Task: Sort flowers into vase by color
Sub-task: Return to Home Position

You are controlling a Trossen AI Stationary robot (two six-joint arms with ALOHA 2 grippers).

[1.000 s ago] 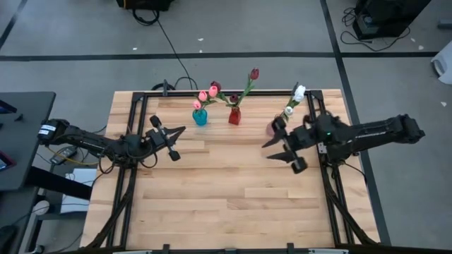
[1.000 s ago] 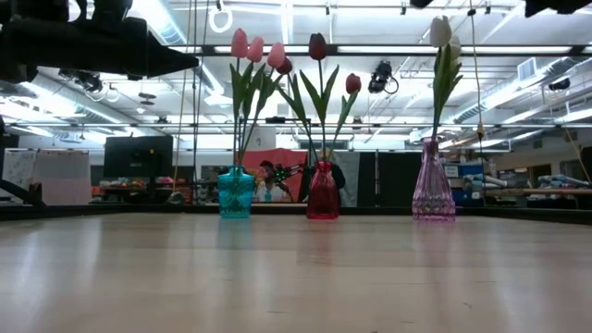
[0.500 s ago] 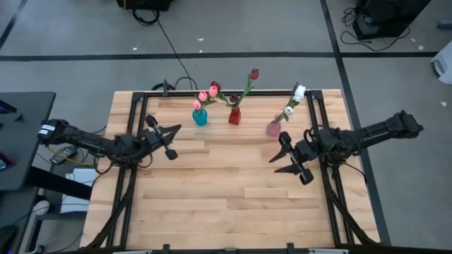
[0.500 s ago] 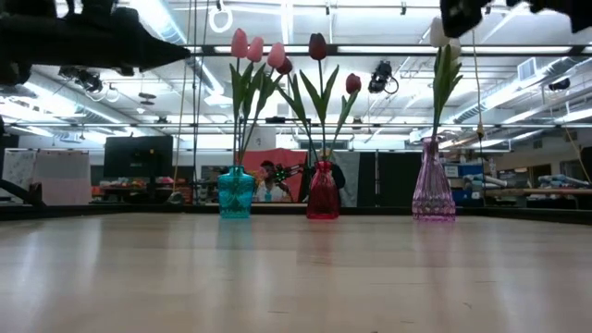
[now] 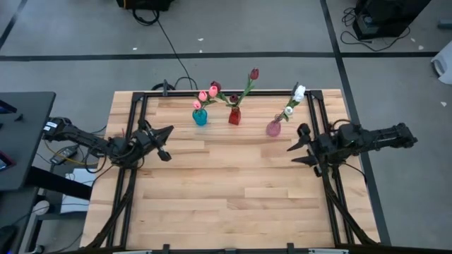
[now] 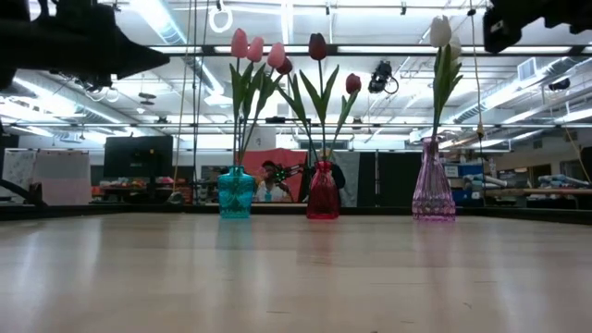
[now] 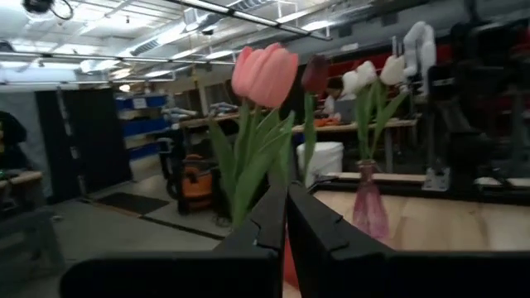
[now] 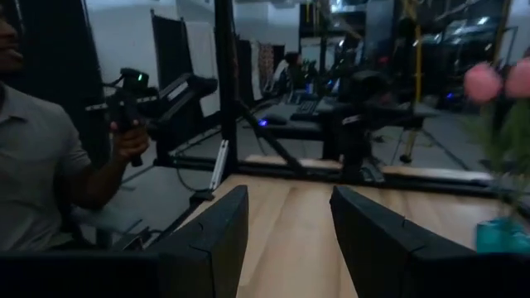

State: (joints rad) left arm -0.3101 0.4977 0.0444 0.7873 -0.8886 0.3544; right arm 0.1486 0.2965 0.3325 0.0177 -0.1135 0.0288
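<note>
Left gripper (image 7: 286, 197): fingers together, nothing between them, raised over the table (image 5: 226, 197) on its left side. Right gripper (image 8: 288, 199): fingers apart, empty, raised at the right edge.

Beyond both, a row by the far edge:
- pink vase (image 5: 273, 128), nearest the right gripper, holding white tulips (image 6: 440, 30)
- red vase (image 5: 234, 116), midway, holding dark red tulips (image 6: 317, 46)
- blue vase (image 5: 200, 117), ahead of the left gripper, holding pink tulips (image 6: 254, 48) (heads well above the rims)

Farther off, a person (image 8: 37, 165) past the table.

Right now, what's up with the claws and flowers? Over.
Left gripper shut, empty; right gripper open, empty; both at the sides. Pink tulips in blue vase, dark red tulips in red vase, white tulips in pink vase. Nothing in the way.
</note>
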